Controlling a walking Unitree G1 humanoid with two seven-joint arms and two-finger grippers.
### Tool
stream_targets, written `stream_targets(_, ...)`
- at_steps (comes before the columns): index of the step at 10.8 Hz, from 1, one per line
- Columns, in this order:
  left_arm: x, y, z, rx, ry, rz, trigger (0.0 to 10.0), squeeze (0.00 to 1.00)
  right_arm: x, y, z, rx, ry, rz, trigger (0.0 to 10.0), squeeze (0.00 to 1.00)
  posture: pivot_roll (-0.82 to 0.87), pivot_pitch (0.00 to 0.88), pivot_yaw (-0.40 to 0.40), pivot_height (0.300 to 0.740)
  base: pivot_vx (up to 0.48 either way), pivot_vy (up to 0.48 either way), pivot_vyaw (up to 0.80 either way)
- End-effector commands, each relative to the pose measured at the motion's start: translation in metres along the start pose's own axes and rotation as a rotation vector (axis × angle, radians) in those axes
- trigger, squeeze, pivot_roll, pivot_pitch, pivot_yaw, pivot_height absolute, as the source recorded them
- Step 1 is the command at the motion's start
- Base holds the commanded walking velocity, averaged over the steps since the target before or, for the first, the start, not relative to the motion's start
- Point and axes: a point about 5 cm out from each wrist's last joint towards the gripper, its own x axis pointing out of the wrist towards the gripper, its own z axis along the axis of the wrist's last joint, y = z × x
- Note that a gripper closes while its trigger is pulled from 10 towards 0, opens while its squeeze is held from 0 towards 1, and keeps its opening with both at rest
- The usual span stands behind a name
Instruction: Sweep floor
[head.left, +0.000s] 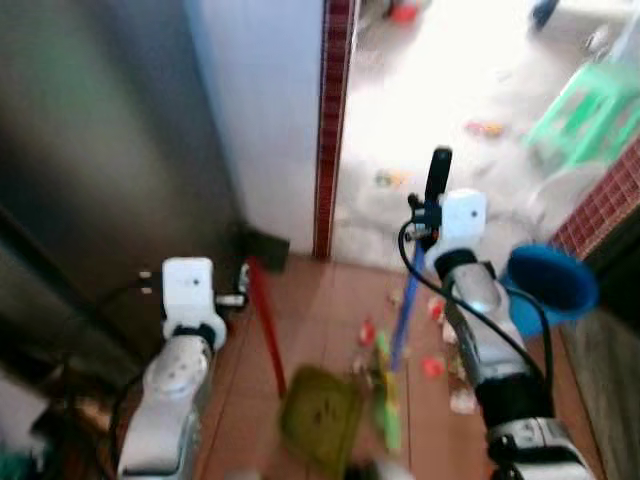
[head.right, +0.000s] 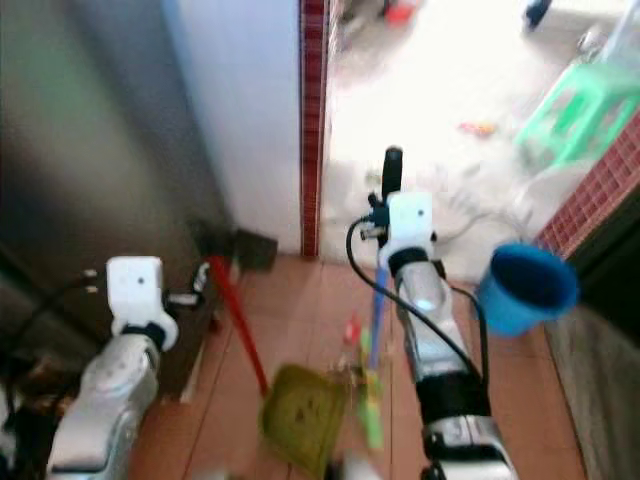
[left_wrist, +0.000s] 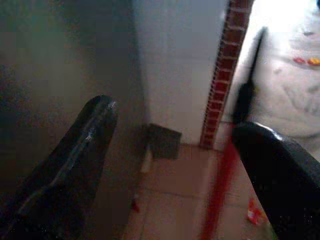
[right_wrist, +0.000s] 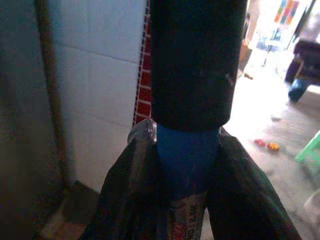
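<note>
Right hand grips the blue broom handle just below its black top, upright over the tiled floor; scattered litter and a green dustpan with a red handle lie below, and a blue bucket stands beside the right arm. From the left wrist, the left hand hangs spread wide, holding nothing. From the right wrist, both fingers press the broom handle.

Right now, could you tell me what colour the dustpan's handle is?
Red. The dustpan handle shows best in the left eye view, slanting down to the olive-green pan.
</note>
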Motion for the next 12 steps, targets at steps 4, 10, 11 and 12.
stream_targets(4, -0.002, 0.002, -0.005, 0.027, 0.038, -0.004, 10.0, 0.00, 0.004, 0.008, 0.010, 0.005, -0.048, 0.013, 10.0, 0.00, 0.01, 0.067, 0.012, 0.740, 0.000, 0.000, -0.10)
stream_targets(10, -0.002, -0.004, -0.005, 0.014, 0.044, -0.060, 10.0, 0.00, 0.006, 0.006, 0.013, -0.003, -0.064, 0.009, 10.0, 0.00, 0.01, 0.067, 0.009, 0.740, 0.000, -0.216, -0.24)
stream_targets(11, -0.002, -0.003, -0.005, 0.011, 0.046, -0.050, 10.0, 0.00, 0.005, 0.005, 0.013, -0.006, -0.062, 0.009, 10.0, 0.00, 0.01, 0.067, 0.009, 0.740, 0.000, 0.000, 0.00)
stream_targets(12, -0.002, -0.002, -0.005, 0.005, 0.043, -0.041, 10.0, 0.00, 0.005, 0.005, 0.012, -0.009, -0.061, 0.009, 10.0, 0.00, 0.01, 0.067, 0.008, 0.740, 0.000, 0.000, 0.00)
